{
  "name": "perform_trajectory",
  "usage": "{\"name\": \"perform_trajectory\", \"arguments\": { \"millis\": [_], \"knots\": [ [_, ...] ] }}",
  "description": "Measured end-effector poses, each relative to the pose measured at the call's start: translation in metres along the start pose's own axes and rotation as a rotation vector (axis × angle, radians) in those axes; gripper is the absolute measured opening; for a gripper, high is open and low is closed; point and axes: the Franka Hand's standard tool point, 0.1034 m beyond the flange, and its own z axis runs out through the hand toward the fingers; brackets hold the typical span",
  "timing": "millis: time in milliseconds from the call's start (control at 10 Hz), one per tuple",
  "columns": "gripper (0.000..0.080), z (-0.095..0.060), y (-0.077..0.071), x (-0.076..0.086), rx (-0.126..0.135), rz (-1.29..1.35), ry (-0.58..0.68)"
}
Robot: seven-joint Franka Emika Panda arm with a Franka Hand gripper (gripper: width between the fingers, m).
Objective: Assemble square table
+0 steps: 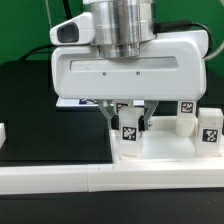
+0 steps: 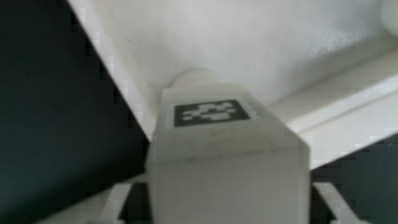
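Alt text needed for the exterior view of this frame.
The robot's claw reaches down around a short white tagged leg on a white table top. Two more tagged legs stand toward the exterior view's right, behind a long white border bar.

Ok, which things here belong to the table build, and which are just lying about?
Job in hand:
- tagged leg, between the fingers of the gripper
- white table top, under that leg
- second leg and third leg, at the exterior view's right

Lying about:
- long white border bar along the front
- black table
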Motion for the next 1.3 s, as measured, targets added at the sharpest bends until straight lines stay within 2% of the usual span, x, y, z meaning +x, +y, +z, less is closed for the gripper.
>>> {"name": "perform_trajectory", "arguments": {
  "millis": [200,400,500,700,900,1100,1200,1300],
  "knots": [
    [0.0294,0.0,0.001,0.0,0.0,0.133,-0.001],
    [0.0294,-0.001,0.004,0.001,0.0,0.478,-0.014],
    [0.0294,0.001,0.006,-0.001,0.021,0.706,-0.023],
    [0.0294,0.003,0.012,-0.002,0.088,1.011,-0.052],
    [0.0294,0.003,0.01,-0.004,0.084,1.134,-0.06],
    [0.0295,0.004,0.011,-0.004,0.084,1.092,-0.058],
    [0.0474,0.004,0.009,-0.005,0.075,1.02,-0.054],
    [0.0615,0.003,0.004,-0.005,0.062,0.828,-0.045]
  ]
}}
